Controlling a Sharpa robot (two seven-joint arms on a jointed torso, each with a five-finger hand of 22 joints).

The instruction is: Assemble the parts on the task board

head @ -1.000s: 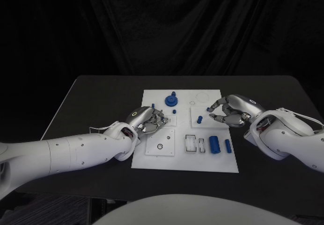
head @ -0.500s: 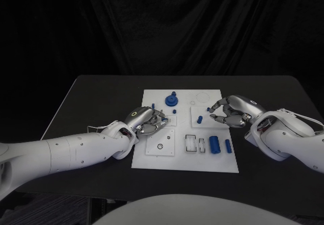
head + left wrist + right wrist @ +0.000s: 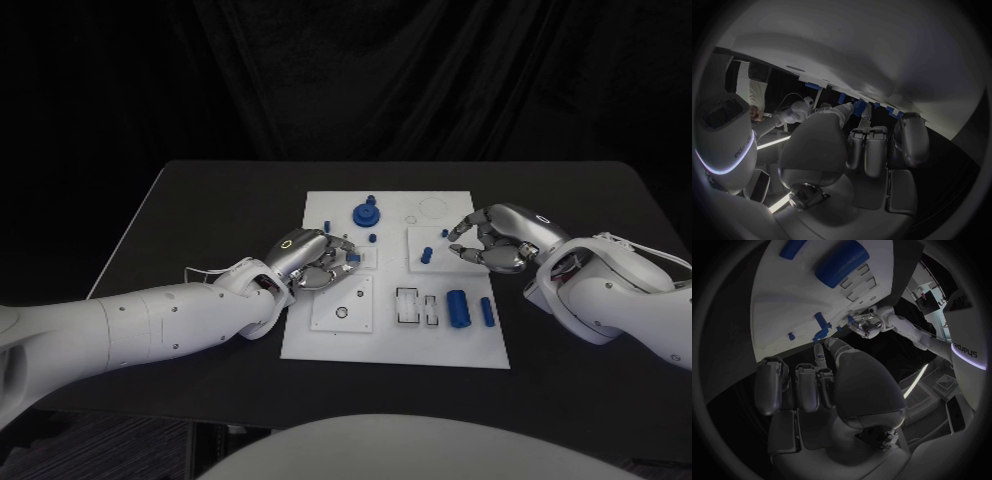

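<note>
A black table (image 3: 202,210) filled the middle of the head view, with a dark curtain (image 3: 346,70) hanging behind it across the top of the frame. The white task board (image 3: 397,345) lay flat at the centre of the table, its long side running away from the robot.

Small blue parts sat on the board. A round blue knob (image 3: 366,213) stood near the board's upper middle, with a short blue peg (image 3: 327,225) just to its left. A small blue piece (image 3: 427,255) lay right of centre. In the lower right of the board a thick blue cylinder (image 3: 457,308) lay beside a thinner blue bar (image 3: 488,311), the two close but apart. Left of them were two dark-edged slots (image 3: 417,305) and a square plate with a ring (image 3: 343,305).

The left hand (image 3: 312,255) lay over the board's left edge, fingers curled in around a small blue part (image 3: 351,258) at its fingertips. The right hand (image 3: 495,240) hovered at the board's right edge with its fingers curled inward; whether it held anything could not be told.
</note>
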